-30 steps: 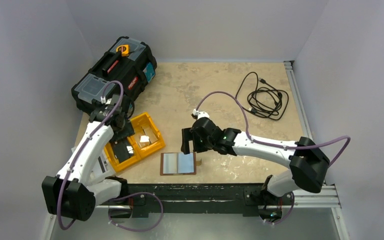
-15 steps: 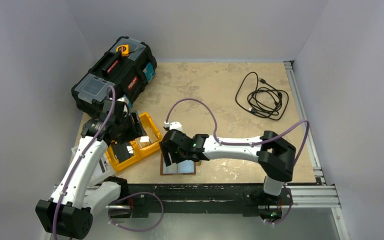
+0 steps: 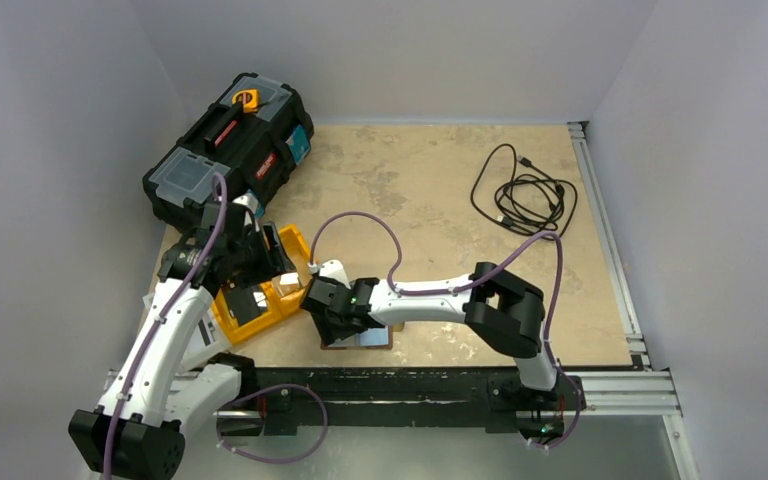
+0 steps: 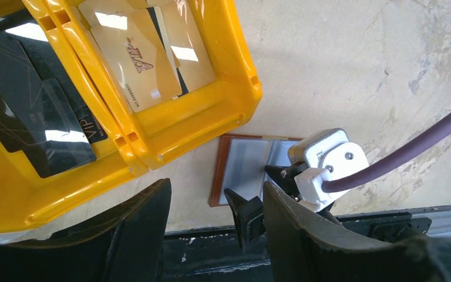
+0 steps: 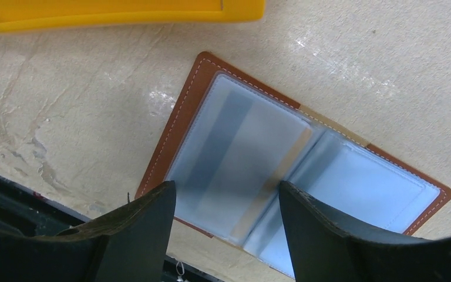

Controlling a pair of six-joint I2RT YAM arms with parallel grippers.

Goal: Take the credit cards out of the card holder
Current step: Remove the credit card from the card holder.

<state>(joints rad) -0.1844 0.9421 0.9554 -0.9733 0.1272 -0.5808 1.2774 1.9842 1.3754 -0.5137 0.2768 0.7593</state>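
Observation:
The card holder [image 3: 377,339] lies open and flat near the table's front edge, brown border and pale grey-blue sleeves up; it also shows in the right wrist view [image 5: 252,147] and the left wrist view [image 4: 243,164]. A tan strip runs along its fold. My right gripper [image 3: 332,322] is open and hovers low over its left half [image 5: 226,197], touching nothing I can see. My left gripper [image 3: 265,255] is open and empty [image 4: 211,197] above the orange tray [image 3: 278,306]. Gold cards [image 4: 138,59] and black cards [image 4: 41,123] lie in the tray.
A black tool box [image 3: 230,150] stands at the back left. A coiled black cable [image 3: 525,195] lies at the back right. The tray's corner [image 4: 199,117] sits just left of the card holder. A black rail [image 3: 410,385] runs along the front edge.
My right gripper has swung left and forward from beside the card holder to over its left half. My left gripper has shifted a little to the right over the tray.

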